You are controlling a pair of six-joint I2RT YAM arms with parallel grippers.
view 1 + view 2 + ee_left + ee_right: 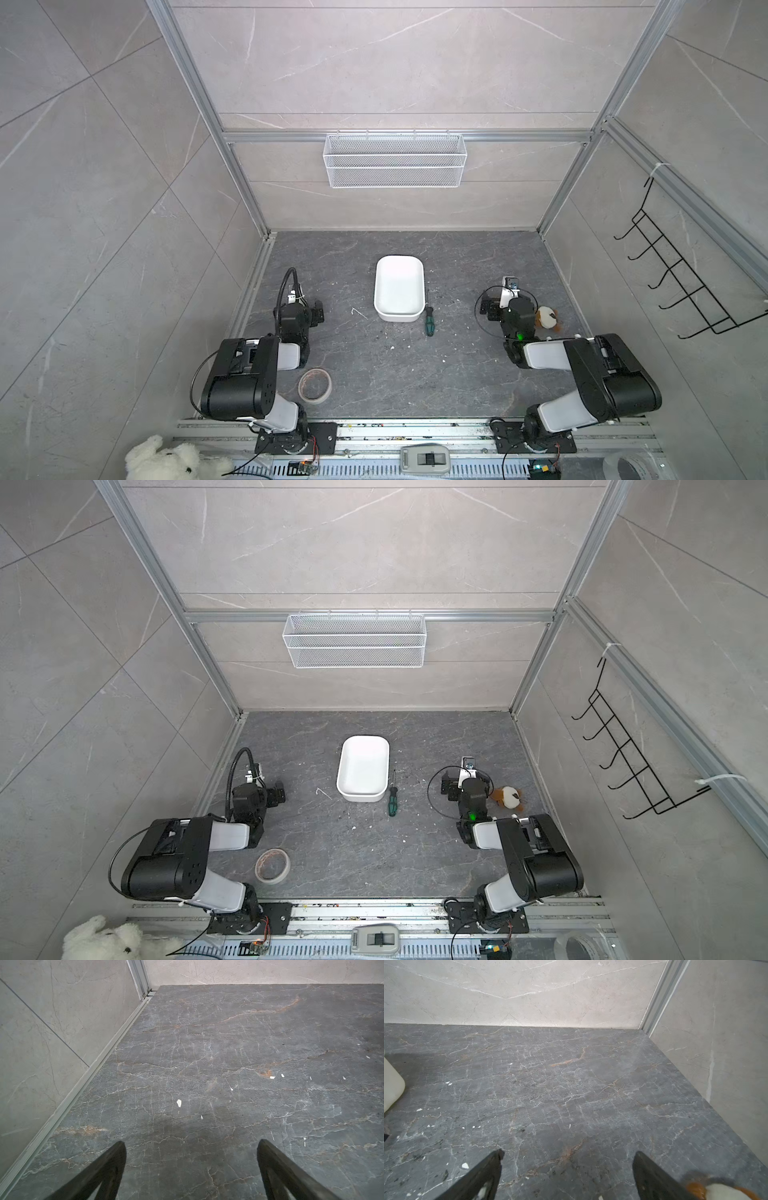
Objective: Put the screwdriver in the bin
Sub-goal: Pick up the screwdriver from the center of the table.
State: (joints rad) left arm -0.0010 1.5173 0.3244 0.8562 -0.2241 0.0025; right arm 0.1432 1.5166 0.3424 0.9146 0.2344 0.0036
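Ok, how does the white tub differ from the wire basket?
The tub has solid walls; the basket is open mesh. The tub sits on the table; the basket hangs from the back rail. The basket is longer than the tub. Both are white.

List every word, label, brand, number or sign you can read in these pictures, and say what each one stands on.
No text can be read in any view.
The screwdriver, the bin and the tape roll: no print shows on them.
The grey device at the near edge, in both top views: any marking on it is too small and blurred to read.
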